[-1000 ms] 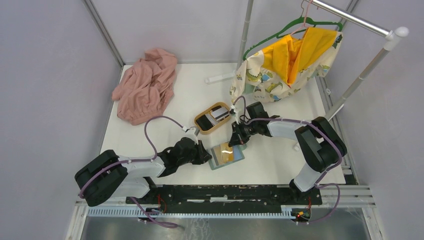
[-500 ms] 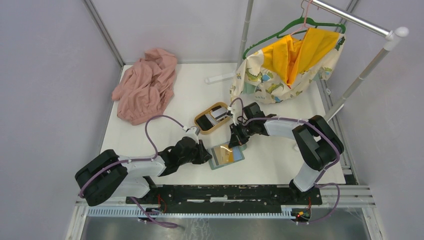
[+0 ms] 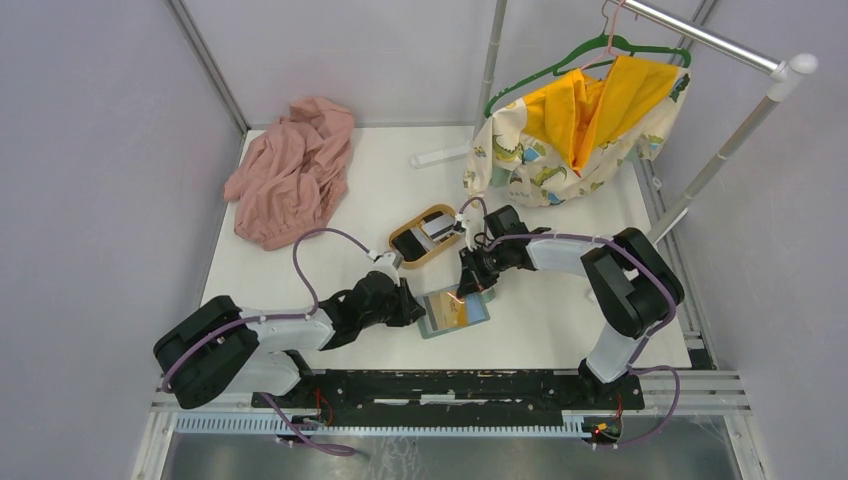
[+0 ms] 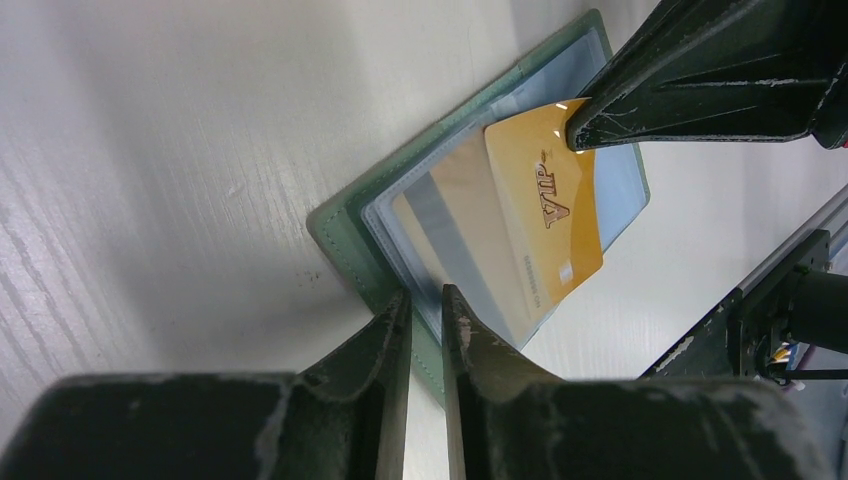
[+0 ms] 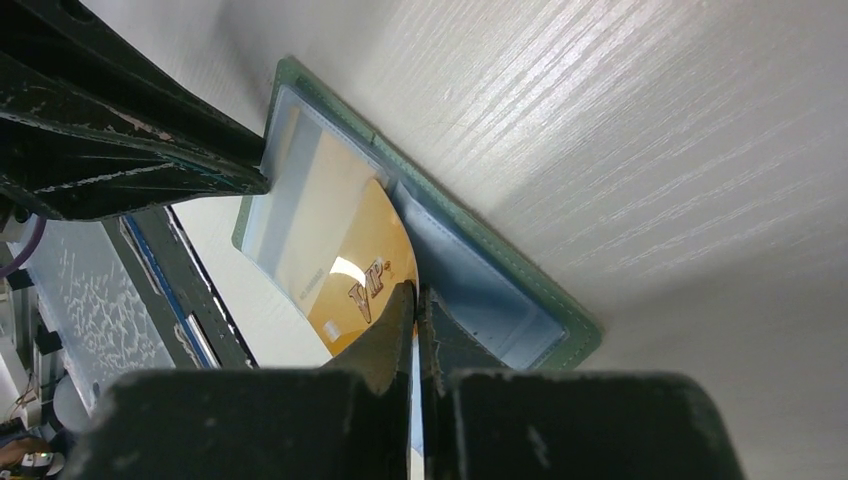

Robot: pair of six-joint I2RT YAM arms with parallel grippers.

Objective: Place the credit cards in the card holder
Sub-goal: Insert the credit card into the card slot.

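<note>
The card holder (image 3: 470, 318) lies open on the table, grey-green rim, pale blue clear sleeves. My left gripper (image 3: 415, 308) is shut on its left edge; in the left wrist view the jaws (image 4: 427, 300) pinch the green rim (image 4: 340, 215). My right gripper (image 3: 470, 283) is shut on a gold "VIP" credit card (image 3: 452, 306), which lies partly inside a clear sleeve. The card shows in the left wrist view (image 4: 545, 200) and the right wrist view (image 5: 350, 270), pinched at its corner by my right gripper (image 5: 415, 295). More cards (image 3: 436, 227), black and grey-white, lie in the oval wooden tray (image 3: 405, 248).
A pink cloth (image 3: 290, 170) is heaped at the back left. A patterned garment with yellow lining (image 3: 570, 130) hangs from a green hanger on a rack (image 3: 730, 140) at the back right. A white bar (image 3: 440, 157) lies near the back edge.
My right gripper has edged slightly left and toward the holder with the gold card. The left arm holds its place on the holder's edge.
</note>
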